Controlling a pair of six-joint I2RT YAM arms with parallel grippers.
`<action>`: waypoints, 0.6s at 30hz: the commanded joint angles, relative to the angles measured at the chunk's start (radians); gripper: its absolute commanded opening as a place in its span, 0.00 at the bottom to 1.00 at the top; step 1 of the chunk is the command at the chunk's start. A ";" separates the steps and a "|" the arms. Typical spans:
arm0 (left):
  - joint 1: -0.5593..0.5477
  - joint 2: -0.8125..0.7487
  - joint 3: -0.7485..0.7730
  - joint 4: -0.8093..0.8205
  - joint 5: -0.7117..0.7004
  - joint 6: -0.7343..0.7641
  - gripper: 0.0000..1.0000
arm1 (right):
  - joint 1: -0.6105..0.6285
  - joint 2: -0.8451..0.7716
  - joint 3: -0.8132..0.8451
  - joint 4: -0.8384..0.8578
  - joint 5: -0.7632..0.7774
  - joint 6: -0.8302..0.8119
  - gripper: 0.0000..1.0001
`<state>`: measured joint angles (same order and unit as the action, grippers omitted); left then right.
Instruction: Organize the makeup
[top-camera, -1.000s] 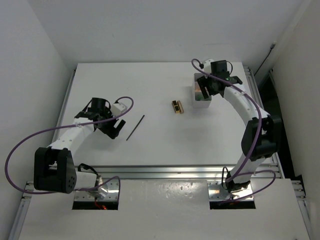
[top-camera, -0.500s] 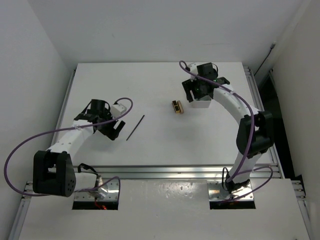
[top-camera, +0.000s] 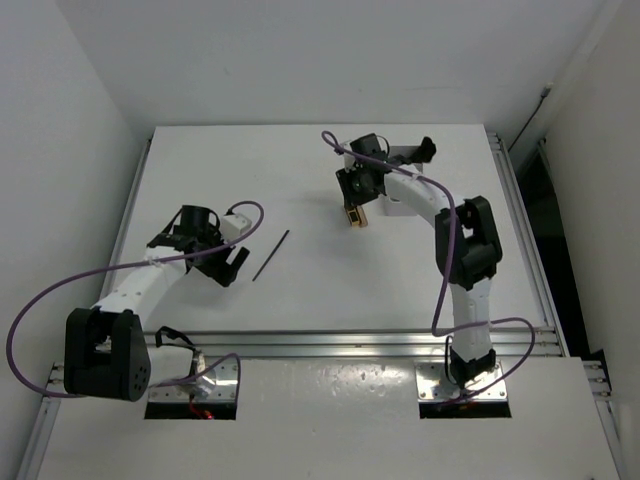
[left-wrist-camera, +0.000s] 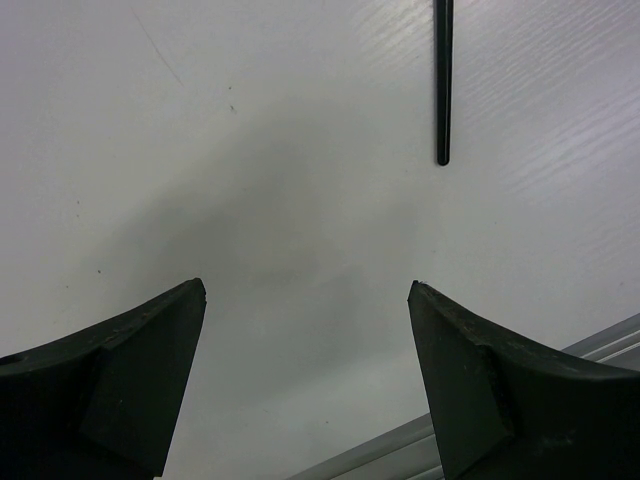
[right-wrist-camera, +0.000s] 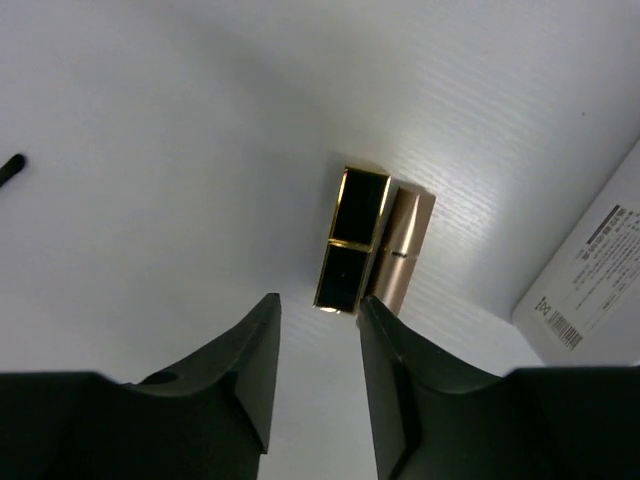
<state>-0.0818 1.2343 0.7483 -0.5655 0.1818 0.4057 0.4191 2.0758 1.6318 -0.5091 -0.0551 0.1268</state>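
Observation:
A black-and-gold case (right-wrist-camera: 352, 240) lies flat on the white table with a gold tube (right-wrist-camera: 403, 250) tight against its side. My right gripper (right-wrist-camera: 318, 305) hovers just short of the case's near end, jaws narrowed but apart, nothing between them. From above, the case (top-camera: 355, 215) sits just below the right gripper (top-camera: 354, 200). A thin black stick (top-camera: 271, 255) lies left of centre. My left gripper (top-camera: 228, 262) stands wide open beside it and holds nothing. The stick (left-wrist-camera: 444, 80) shows ahead and to the right of the left gripper (left-wrist-camera: 305, 290).
The white box (right-wrist-camera: 590, 280) with a printed label stands just right of the case, partly covered by my right arm in the top view. An aluminium rail (left-wrist-camera: 400, 450) runs along the table's near edge below the left gripper.
My right arm has swung left from above the white box to above the black-and-gold case, and its jaws have narrowed. The left arm has barely shifted.

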 joint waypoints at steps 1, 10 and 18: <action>0.017 -0.025 -0.004 0.018 -0.001 -0.013 0.89 | 0.003 0.039 0.082 -0.003 0.087 0.010 0.39; 0.017 -0.016 -0.004 0.027 -0.001 -0.013 0.89 | 0.036 0.188 0.203 -0.066 0.224 -0.070 0.45; 0.017 0.004 -0.004 0.027 -0.010 -0.022 0.89 | 0.055 0.218 0.192 -0.059 0.184 -0.085 0.45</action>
<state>-0.0772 1.2343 0.7483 -0.5587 0.1703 0.3977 0.4614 2.2864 1.8072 -0.5644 0.1310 0.0559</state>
